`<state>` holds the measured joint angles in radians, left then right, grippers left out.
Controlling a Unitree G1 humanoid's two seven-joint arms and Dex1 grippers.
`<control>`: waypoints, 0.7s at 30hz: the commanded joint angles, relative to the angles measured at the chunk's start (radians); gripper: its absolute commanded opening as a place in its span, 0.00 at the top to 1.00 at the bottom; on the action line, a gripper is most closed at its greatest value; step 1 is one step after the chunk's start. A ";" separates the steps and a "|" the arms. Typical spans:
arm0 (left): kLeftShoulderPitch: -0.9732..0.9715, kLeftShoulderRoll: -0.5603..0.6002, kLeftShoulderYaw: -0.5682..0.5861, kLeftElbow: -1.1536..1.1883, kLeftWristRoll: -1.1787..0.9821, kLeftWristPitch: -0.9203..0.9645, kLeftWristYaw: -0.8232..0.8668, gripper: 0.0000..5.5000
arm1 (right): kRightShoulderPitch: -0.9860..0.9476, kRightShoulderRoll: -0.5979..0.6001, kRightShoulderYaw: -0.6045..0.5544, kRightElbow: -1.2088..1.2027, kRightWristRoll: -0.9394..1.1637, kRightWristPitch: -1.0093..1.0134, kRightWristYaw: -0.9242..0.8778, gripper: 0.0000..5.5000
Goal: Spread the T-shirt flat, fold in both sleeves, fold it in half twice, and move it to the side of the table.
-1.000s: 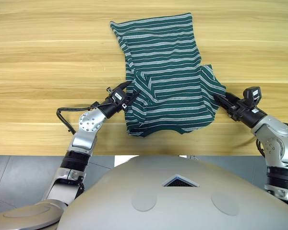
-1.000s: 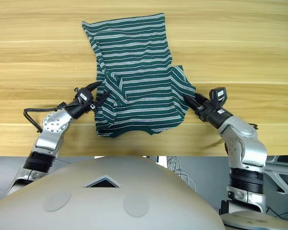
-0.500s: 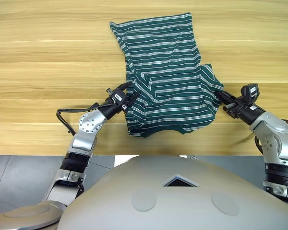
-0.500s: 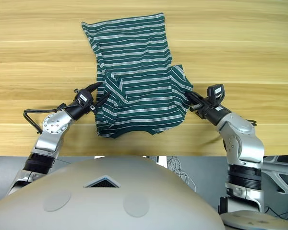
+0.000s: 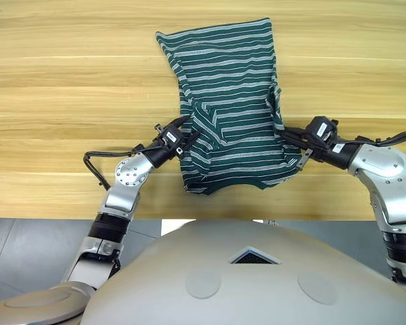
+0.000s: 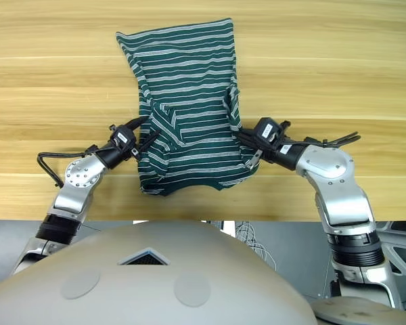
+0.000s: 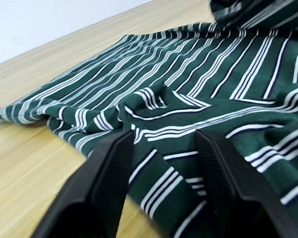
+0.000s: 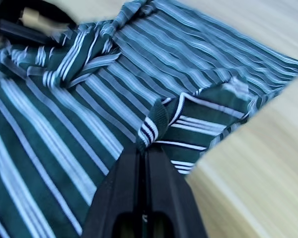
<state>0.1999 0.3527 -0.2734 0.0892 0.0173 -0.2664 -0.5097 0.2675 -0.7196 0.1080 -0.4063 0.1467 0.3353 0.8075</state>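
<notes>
Nearest me, the left end effector (image 5: pixel 187 128) sits at the left edge of the T-shirt (image 5: pixel 233 81). Its fingers (image 7: pixel 107 168) are parted astride a ridge of cloth beside the left sleeve (image 5: pixel 206 120), which lies turned inward; it is released and grips nothing. Level with it on the other side, the right end effector (image 5: pixel 285 134) is clenched on the hem of the right sleeve (image 8: pixel 198 119), held over the shirt's body. The garment lies on the desk (image 5: pixel 68 81), rumpled at the near end, its far hem stretching away. I judge the step in hand to be the second sleeve fold. I would carry the pinched hem low and straight inward, lay it parallel to the side edge, and steady the cloth at the left so the body does not drag, letting go only once the sleeve lies flat.
</notes>
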 commanded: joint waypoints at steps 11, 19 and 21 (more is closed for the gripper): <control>0.029 0.018 -0.019 0.006 0.061 0.044 0.008 0.60 | -0.029 -0.024 0.018 -0.169 0.170 0.127 0.108 0.67; 0.003 0.094 0.034 0.001 0.107 0.053 0.034 0.60 | -0.318 -0.007 -0.067 0.242 0.127 -0.144 0.149 0.50; -0.002 0.122 0.062 -0.020 0.101 0.055 0.024 0.60 | -0.399 0.008 -0.063 0.401 0.086 -0.307 0.175 0.50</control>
<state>0.1859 0.4194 -0.2469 0.0640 0.0886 -0.2574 -0.4897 -0.0389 -0.7315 0.0499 -0.1558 0.2774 0.1778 0.9540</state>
